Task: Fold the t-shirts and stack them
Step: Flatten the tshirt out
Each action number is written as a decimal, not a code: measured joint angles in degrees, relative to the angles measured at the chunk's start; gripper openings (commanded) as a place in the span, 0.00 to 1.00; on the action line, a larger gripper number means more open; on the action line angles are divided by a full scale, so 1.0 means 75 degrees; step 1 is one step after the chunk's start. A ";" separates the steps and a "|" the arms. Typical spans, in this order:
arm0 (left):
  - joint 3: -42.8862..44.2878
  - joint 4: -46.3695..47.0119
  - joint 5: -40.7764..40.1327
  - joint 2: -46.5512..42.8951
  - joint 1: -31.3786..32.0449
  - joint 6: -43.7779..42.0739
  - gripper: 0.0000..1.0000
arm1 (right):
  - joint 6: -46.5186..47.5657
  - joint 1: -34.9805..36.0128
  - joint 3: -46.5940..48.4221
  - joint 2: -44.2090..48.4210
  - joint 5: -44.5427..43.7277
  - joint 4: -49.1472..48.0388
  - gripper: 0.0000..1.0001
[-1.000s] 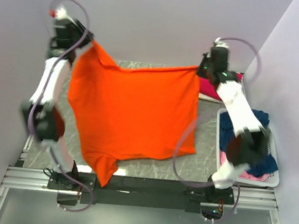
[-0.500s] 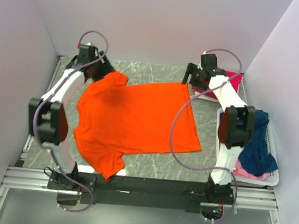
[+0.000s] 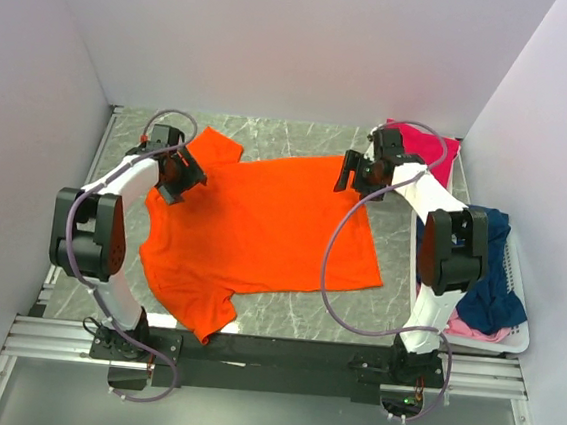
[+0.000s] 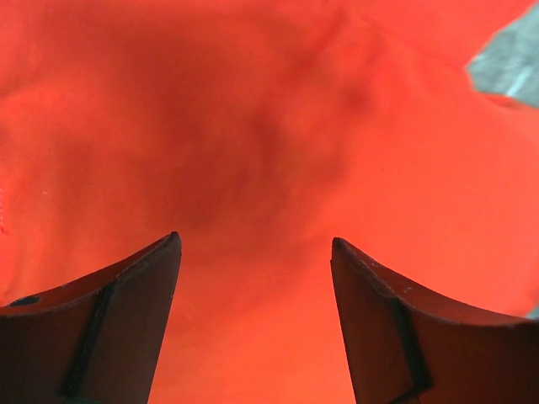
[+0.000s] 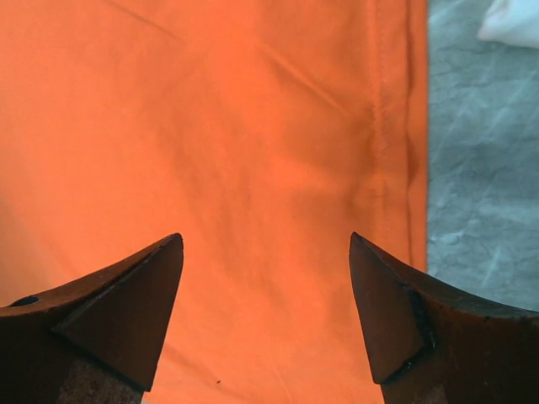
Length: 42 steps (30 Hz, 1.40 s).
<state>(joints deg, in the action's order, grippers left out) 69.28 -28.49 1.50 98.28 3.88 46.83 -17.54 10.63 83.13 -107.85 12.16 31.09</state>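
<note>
The bright orange t-shirt [image 3: 262, 231] lies spread flat on the grey marble table [image 3: 301, 139], one sleeve at the far left and one hanging over the near edge. My left gripper [image 3: 179, 174] hovers open over its far left shoulder; in the left wrist view the jaws [image 4: 255, 244] stand apart with only orange cloth [image 4: 253, 126] beneath. Open as well, my right gripper [image 3: 353, 171] sits above the shirt's far right corner; the right wrist view [image 5: 265, 240] shows the stitched hem [image 5: 392, 126] beside bare table [image 5: 480, 185]. A magenta-pink t-shirt [image 3: 425, 148] lies at the far right.
A white plastic basket [image 3: 517, 341] stands at the right edge, holding a navy blue t-shirt [image 3: 494, 273] and a pale pink one [image 3: 473, 329]. Pale walls close in the left, far and right sides. A metal rail [image 3: 270, 357] runs along the near edge.
Both grippers have opened and let go of the orange t-shirt. It has dropped from hanging stretched between them to lying flat, and both arms have lowered and drawn in over it.
</note>
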 measured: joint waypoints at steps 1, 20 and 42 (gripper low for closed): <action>-0.0023 -0.0015 -0.0015 0.0064 0.0000 0.0000 0.77 | 0.0015 0.0000 0.0003 -0.0006 0.0064 -0.0009 0.85; 0.1247 -0.0143 -0.0350 0.1941 0.0003 -0.0539 0.77 | 0.0087 -0.0003 0.1096 -0.1784 0.0530 0.0962 0.84; 0.5138 -0.0548 0.0187 0.4310 0.0000 -0.1623 0.77 | 0.0256 -0.0052 0.3940 -0.3357 0.0772 0.2565 0.84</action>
<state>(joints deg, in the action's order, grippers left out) 107.81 -32.60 2.90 130.61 3.88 34.65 -15.62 10.24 112.68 -133.03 17.96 50.33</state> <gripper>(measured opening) 0.774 0.839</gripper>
